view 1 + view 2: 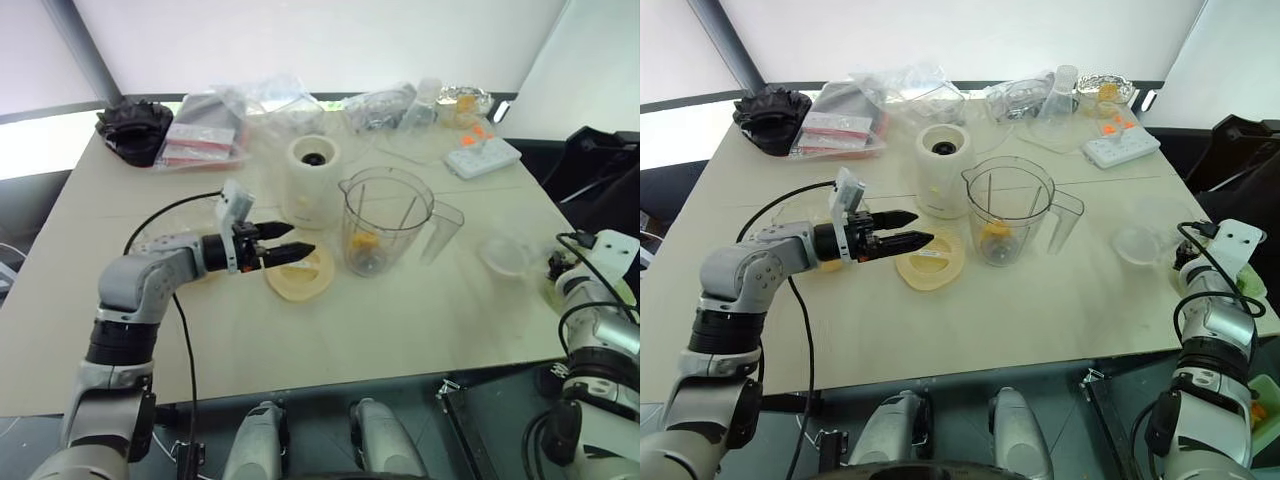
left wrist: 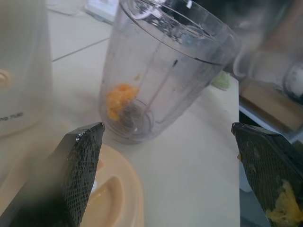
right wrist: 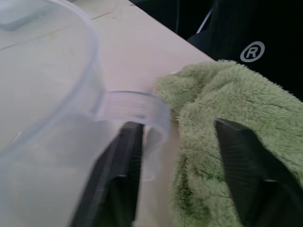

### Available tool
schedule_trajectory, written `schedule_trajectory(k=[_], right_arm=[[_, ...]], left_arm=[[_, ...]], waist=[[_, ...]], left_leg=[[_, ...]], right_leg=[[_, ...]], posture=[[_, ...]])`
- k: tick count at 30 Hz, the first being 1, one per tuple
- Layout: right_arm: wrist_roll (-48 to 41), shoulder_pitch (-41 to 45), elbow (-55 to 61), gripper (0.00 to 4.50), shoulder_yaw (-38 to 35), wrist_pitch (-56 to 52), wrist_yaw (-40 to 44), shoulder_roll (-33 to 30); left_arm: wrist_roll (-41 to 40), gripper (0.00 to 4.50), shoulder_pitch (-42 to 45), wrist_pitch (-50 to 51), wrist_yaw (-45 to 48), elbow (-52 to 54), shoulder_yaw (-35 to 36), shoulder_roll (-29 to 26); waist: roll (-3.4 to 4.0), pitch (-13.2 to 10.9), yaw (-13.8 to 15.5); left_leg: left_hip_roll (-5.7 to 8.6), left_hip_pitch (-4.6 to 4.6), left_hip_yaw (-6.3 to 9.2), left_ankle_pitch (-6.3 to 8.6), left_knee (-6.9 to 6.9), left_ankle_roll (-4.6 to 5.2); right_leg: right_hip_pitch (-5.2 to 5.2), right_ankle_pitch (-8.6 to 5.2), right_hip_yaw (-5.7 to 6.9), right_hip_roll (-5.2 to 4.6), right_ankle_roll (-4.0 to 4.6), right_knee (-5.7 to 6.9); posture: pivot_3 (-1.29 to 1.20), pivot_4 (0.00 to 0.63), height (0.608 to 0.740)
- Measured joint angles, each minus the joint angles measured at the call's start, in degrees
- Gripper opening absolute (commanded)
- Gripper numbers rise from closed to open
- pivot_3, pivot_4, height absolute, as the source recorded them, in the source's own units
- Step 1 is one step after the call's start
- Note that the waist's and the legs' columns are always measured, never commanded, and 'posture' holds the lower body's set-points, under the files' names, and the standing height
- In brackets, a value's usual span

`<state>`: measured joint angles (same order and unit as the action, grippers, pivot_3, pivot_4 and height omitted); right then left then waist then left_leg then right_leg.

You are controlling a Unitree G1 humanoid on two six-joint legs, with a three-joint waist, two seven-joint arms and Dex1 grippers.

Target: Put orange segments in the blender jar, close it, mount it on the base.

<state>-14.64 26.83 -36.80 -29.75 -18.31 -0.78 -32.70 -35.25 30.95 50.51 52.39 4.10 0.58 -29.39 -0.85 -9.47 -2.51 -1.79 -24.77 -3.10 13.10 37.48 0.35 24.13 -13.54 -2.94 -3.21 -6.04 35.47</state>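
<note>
Just beneath the left gripper (image 1: 303, 240) lies the flat cream lid (image 1: 300, 275). Its jaws are spread wide and hold nothing, and one fingertip (image 2: 279, 208) carries a smear of orange pulp. Ahead of those jaws, a little beyond the lid, the blender jar (image 1: 385, 225) stands upright on the tabletop (image 1: 400, 320) with orange segments (image 2: 120, 97) resting on the blade at its bottom. The base (image 1: 313, 180) stands off to one side of the jaws, close to the jar.

We judge that the filling is done or nearly so, and that fetching the lid is the step in hand. To do it well, we should lower the jaws so one finger slides under the lid's rim and the other comes over it. We should then close firmly, because the lid is thin and flat and could skate away.

The right gripper (image 3: 177, 125) has its jaws standing apart. The tab of a clear bowl (image 3: 47, 118) and a green towel (image 3: 227, 94) lie between them, and as far as we can see nothing is clamped.
</note>
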Motion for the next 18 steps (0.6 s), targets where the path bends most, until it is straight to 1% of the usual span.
schedule_trajectory(k=[2,4,7,13,18], right_arm=[[-0.07,0.79,-0.79,0.01,0.01,0.4,0.03,-0.05],[-0.34,2.39,-0.75,0.01,0.11,1.77,0.7,-0.08],[-0.16,3.31,-1.3,0.01,0.22,2.42,0.5,-0.29],[-1.52,3.25,-1.91,0.01,-0.26,2.47,0.69,-0.19],[-5.66,2.23,-0.17,0.01,-3.48,2.4,0.73,1.96]], left_arm=[[-0.06,4.5,-0.63,0.05,1.55,0.86,-0.92,-1.75],[-0.25,4.5,-1.16,0.15,3.13,1.05,-1.71,-3.14],[-0.23,4.5,-1.36,-0.55,4.07,1.15,-1.96,-3.31],[0.25,4.5,-1.37,-2.4,4.32,1.09,-2.17,-3.33],[0.82,4.5,-1.37,-2.68,4.66,0.8,-2.26,-3.23]], waist=[[0.0,0.0,-0.02],[0.0,0.0,0.01],[-0.01,0.0,0.53],[-0.01,0.0,0.11],[-0.01,0.0,0.01]], left_leg=[[0.0,0.03,0.0,0.0,-0.04,0.0],[0.0,0.13,-0.03,0.0,-0.08,0.0],[0.01,0.17,-0.02,-0.02,-0.07,-0.03],[0.02,0.2,-0.03,-0.02,-0.1,-0.03],[0.0,0.27,-0.02,-0.02,-0.18,-0.03]], right_leg=[[0.0,0.0,-0.01,0.0,0.0,-0.01],[-0.06,0.0,-0.04,0.0,0.0,-0.01],[-0.18,-0.02,0.01,0.0,0.0,-0.07],[-0.18,-0.02,-0.07,-0.06,0.0,-0.11],[-0.18,-0.02,-0.06,-0.03,-0.01,-0.1]], posture=[[0.0,0.15,0.74],[0.0,0.15,0.74],[0.0,0.15,0.74],[0.0,0.15,0.74],[0.0,0.15,0.74]])
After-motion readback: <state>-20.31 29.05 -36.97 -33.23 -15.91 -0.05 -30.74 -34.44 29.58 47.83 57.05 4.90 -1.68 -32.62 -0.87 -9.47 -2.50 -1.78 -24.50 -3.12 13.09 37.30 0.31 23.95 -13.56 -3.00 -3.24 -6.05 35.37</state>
